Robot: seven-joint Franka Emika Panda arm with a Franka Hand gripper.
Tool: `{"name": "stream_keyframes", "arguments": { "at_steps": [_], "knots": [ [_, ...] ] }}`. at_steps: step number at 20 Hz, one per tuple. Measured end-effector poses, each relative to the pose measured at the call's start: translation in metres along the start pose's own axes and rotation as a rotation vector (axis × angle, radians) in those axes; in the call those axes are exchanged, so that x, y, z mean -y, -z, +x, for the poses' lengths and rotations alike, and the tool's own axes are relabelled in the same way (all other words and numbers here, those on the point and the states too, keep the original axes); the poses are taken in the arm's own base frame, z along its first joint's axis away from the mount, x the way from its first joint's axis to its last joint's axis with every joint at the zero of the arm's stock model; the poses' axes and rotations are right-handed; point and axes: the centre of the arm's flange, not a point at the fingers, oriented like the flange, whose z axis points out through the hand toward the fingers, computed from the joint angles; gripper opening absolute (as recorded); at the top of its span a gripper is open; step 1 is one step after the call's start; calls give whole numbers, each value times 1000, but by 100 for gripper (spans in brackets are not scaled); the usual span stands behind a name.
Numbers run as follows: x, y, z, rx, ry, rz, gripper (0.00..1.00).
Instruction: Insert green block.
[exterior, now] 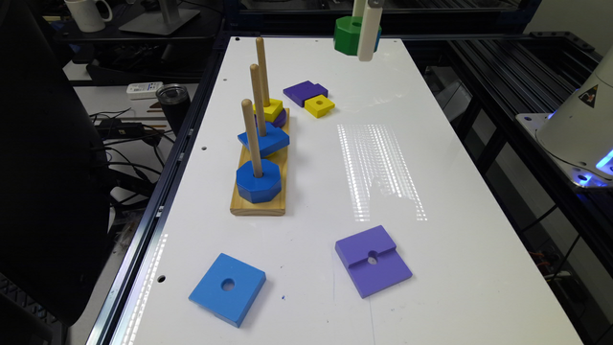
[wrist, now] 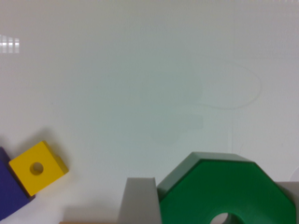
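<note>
Above the far end of the white table [exterior: 431, 158], the gripper [exterior: 362, 33] holds the green block [exterior: 348, 36] in the air, well clear of the surface. From the wrist view, the jaws press on opposite sides of the green block [wrist: 224, 191], one finger [wrist: 139, 200] flat against its flank, the round hole at the frame's edge.

Toward the exterior view's left stands a wooden base [exterior: 258, 203] with three upright pegs. A blue octagon [exterior: 258, 181] sits on the nearest peg [exterior: 252, 139], a blue square [exterior: 264, 140] on the middle peg, and a yellow piece [exterior: 271, 109] over a purple one on the farthest.

Beside the base, a small yellow square [exterior: 319, 106] touches a purple block [exterior: 304, 92]; both also show in the wrist view, yellow [wrist: 38, 168] against purple [wrist: 9, 191]. Nearer the camera lie a large blue square [exterior: 228, 289] and a notched purple square [exterior: 373, 261], well apart.
</note>
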Motion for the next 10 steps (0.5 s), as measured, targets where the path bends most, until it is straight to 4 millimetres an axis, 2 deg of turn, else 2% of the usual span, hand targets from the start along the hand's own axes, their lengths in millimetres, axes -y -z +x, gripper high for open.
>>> {"name": "stream_keyframes", "arguments": {
  "at_steps": [10],
  "knots": [
    [38,-5,6,-4,0,13,0]
  ]
}}
